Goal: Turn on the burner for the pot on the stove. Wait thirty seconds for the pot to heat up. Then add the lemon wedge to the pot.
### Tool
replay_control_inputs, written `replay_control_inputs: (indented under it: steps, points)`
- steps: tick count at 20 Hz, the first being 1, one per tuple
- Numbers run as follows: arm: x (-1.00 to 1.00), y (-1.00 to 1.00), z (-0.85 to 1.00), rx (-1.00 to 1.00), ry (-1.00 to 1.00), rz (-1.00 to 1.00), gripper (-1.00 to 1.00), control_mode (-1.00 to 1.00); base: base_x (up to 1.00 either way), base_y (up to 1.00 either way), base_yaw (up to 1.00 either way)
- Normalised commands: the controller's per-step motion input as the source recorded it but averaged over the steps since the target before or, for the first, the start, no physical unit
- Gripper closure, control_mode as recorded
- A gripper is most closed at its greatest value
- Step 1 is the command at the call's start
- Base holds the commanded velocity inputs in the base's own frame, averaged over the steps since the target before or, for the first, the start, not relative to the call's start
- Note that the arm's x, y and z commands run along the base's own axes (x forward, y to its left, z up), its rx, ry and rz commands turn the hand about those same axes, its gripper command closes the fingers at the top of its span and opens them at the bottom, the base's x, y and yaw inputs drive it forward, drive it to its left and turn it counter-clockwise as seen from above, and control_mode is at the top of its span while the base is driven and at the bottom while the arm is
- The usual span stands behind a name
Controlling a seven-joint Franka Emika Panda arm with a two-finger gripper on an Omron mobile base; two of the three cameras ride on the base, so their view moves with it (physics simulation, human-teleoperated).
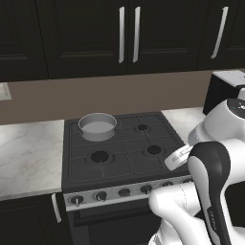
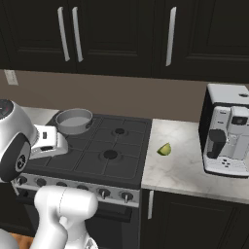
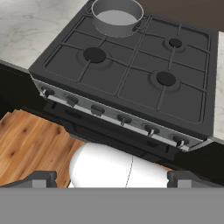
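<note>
Gripper [image 3: 112, 177] hovering released above the stove [image 3: 131, 78] front, starting burner step; next it's needing to reach the knob [image 3: 47, 92] for the pot [image 3: 117, 16], probably leftmost.

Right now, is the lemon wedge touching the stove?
Apart. The right base view shows the lemon wedge lying on the marble counter, with a clear strip of bare counter between it and the stove edge.
</note>
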Motion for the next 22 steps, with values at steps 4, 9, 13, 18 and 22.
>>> replay_control_inputs:
  steps: [4, 9, 13, 18, 22]
  points:
    - [0.00, 0.00, 0.00, 0.00, 0.00, 0.00, -1.00, -1.00, 0.00, 0.00, 0.00]
    - [0.00, 0.00, 0.00, 0.00, 0.00, 0.00, -1.00, -1.00, 0.00, 0.00, 0.00]
    - [0.00, 0.00, 0.00, 0.00, 0.00, 0.00, -1.00, -1.00, 0.00, 0.00, 0.00]
    - [0.00, 0.00, 0.00, 0.00, 0.00, 0.00, -1.00, -1.00, 0.00, 0.00, 0.00]
    - [0.00, 0.00, 0.00, 0.00, 0.00, 0.00, -1.00, -1.00, 0.00, 0.00, 0.00]
